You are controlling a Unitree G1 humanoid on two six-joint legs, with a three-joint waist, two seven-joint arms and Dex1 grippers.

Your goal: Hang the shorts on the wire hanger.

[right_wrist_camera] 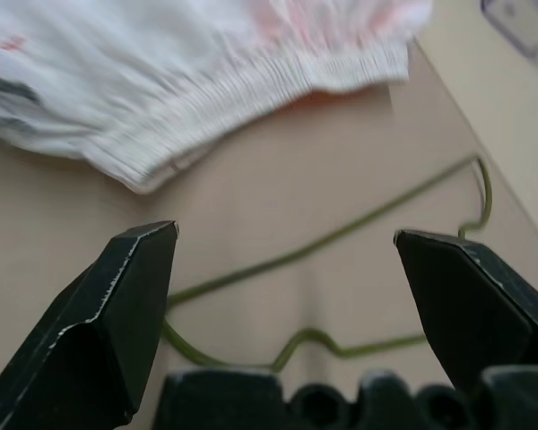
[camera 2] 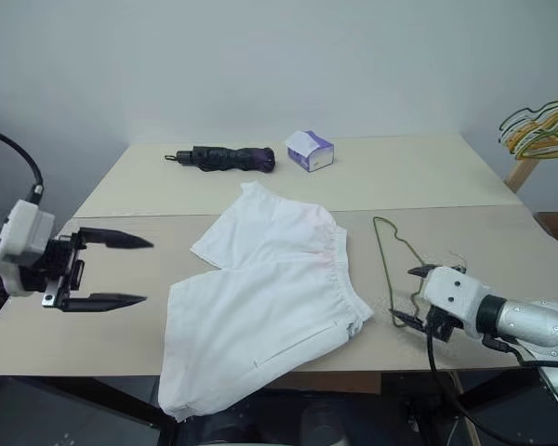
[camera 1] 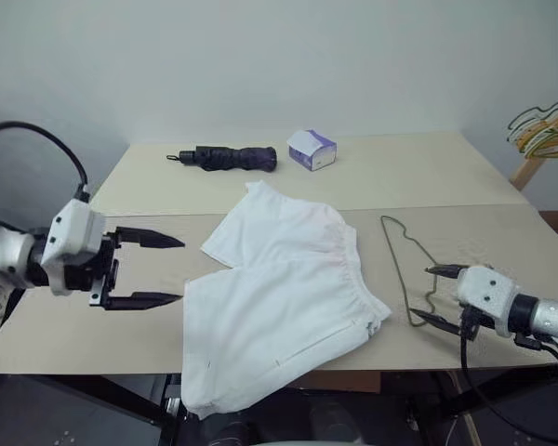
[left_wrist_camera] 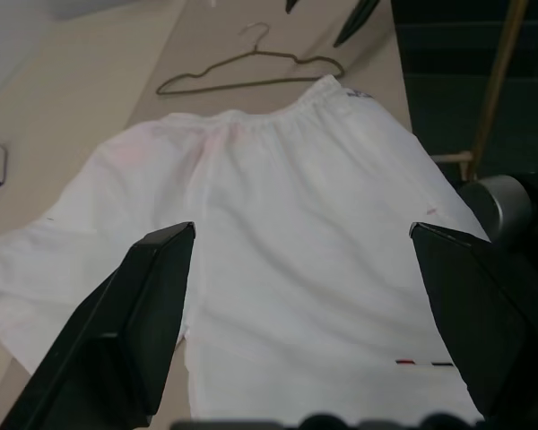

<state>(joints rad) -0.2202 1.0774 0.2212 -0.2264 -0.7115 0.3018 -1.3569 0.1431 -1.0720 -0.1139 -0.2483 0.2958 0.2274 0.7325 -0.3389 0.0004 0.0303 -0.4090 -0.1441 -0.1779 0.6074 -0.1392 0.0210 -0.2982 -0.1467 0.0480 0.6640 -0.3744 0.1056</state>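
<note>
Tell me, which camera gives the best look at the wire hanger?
The left wrist view: the whole wire hanger shows, hook included, beyond the shorts. Both eye views show it at a slant and thin; the right wrist view catches part.

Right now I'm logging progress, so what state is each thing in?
shorts: spread flat on table, one leg over the near edge, not hung.
wire hanger: lying flat beside the waistband, empty.
umbrella: folded shut.
tissue box: upright.
left gripper: open, empty.
right gripper: open, empty.
</note>
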